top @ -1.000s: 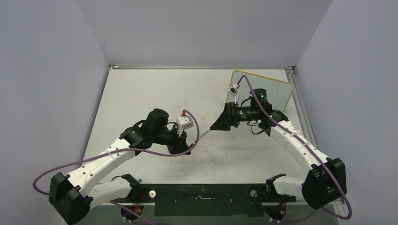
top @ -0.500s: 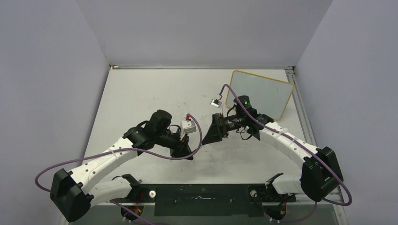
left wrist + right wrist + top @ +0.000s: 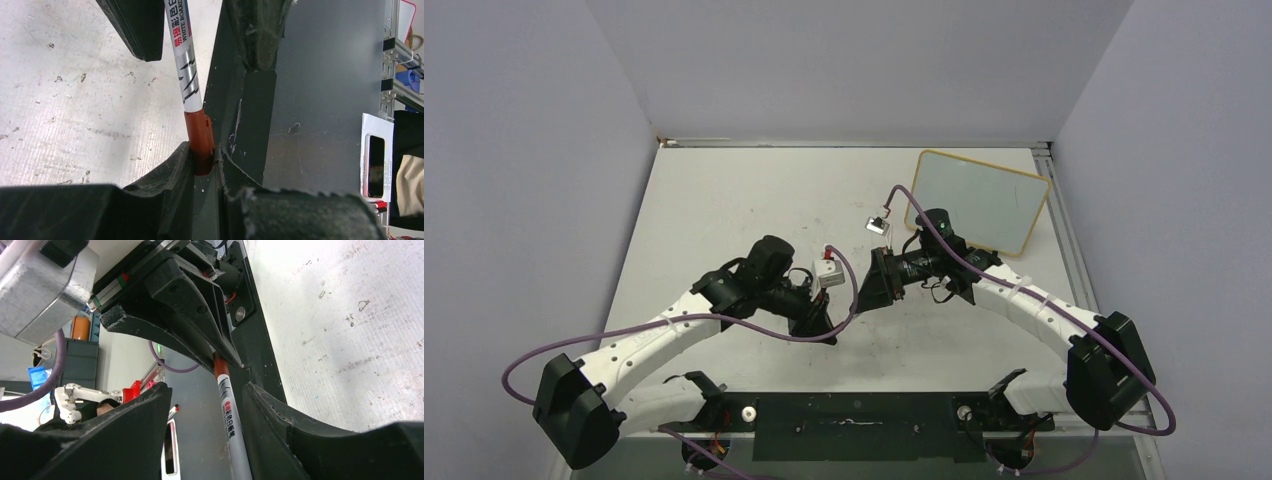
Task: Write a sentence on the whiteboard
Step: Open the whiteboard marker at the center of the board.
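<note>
The whiteboard (image 3: 979, 200) with its light wooden frame stands at the back right of the table, and no sentence shows on it. My left gripper (image 3: 822, 328) is shut on the red cap (image 3: 200, 142) of a white marker (image 3: 182, 65). The marker's barrel runs from there into my right gripper (image 3: 867, 292). In the right wrist view the right gripper (image 3: 207, 390) is open, with its fingers either side of the barrel (image 3: 231, 427) and a gap on one side. The left gripper (image 3: 220, 352) shows there pinching the cap.
The two grippers meet nose to nose in the middle of the scuffed white table (image 3: 724, 200). A black base plate (image 3: 854, 425) runs along the near edge. Grey walls enclose the table on three sides.
My right arm has swung left, away from the whiteboard, and its open fingers now sit around the marker barrel. My left gripper has shifted slightly toward the near edge with the marker still in it.
</note>
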Robot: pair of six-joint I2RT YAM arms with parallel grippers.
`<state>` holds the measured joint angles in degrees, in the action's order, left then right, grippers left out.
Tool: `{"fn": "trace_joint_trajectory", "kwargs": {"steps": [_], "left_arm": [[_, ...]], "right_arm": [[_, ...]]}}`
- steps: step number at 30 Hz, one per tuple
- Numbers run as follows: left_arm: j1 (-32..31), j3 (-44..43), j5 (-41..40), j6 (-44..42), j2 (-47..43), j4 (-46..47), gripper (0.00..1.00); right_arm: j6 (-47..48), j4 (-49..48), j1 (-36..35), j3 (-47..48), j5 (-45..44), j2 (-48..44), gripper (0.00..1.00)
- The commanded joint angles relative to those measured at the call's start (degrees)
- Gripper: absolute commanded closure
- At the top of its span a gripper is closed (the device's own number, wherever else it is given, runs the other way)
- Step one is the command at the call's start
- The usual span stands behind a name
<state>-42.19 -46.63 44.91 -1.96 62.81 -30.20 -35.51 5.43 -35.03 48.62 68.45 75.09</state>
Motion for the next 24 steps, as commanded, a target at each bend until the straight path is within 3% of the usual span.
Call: {"fn": "trace_joint_trajectory", "kwargs": {"steps": [1, 11, 16, 18, 24], "left_arm": [[-0.3, -0.5, 2.1, -1.2, 0.4, 1.8, 1.0], [-0.3, -0.6, 1.9, -1.2, 0.8, 1.7, 1.0], [-0.2, -0.6, 1.5, -1.2, 0.7, 1.7, 1.0], [-0.1, -0.6, 1.4, -1.3, 0.6, 1.6, 1.0], [0.7, -0.3, 0.8, -0.9, -0.4, 2.0, 1.0]], "right_arm": [[0.7, -3.2, -0.8, 0.2, 1.9, -1.0, 0.47], [3.8, 0.3, -2.0, 0.5, 1.9, -0.3, 0.65], [6.6, 3.7, -2.2, 1.0, 1.8, 0.0, 0.81], [7.6, 4.7, -2.2, 1.3, 1.4, 0.1, 0.92], [8.3, 4.9, -2.3, 0.9, 0.9, -0.4, 0.95]]}}
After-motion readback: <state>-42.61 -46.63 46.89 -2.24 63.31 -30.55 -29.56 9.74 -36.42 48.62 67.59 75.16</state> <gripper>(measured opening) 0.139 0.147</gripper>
